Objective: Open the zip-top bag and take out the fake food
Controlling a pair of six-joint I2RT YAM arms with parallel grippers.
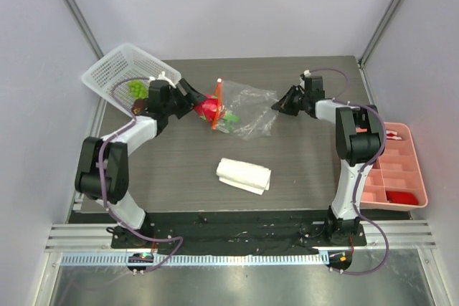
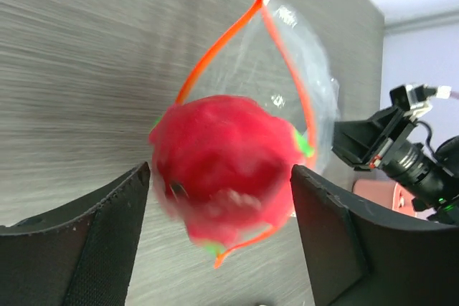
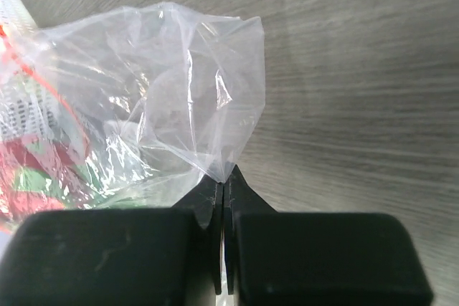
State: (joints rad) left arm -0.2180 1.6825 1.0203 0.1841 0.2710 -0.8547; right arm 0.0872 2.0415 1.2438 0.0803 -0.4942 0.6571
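Note:
The clear zip-top bag (image 1: pixel 251 109) lies at the table's far middle, its orange-red zipper mouth (image 2: pixel 215 55) spread open toward the left. The red-pink dragon fruit (image 1: pixel 209 109) sits in that mouth; it looks blurred in the left wrist view (image 2: pixel 226 170). My left gripper (image 1: pixel 192 96) is open, its wide jaws on either side of the fruit (image 2: pixel 219 177). Green leaves (image 1: pixel 229 118) lie just right of the fruit. My right gripper (image 1: pixel 277 107) is shut on the bag's closed corner (image 3: pixel 223 173), with the clear film (image 3: pixel 165 84) bunched above it.
A white mesh basket (image 1: pixel 115 66) at the far left holds green grapes (image 1: pixel 136 89). A folded white cloth (image 1: pixel 244 175) lies mid-table. A pink divided tray (image 1: pixel 398 170) with red items stands at the right edge.

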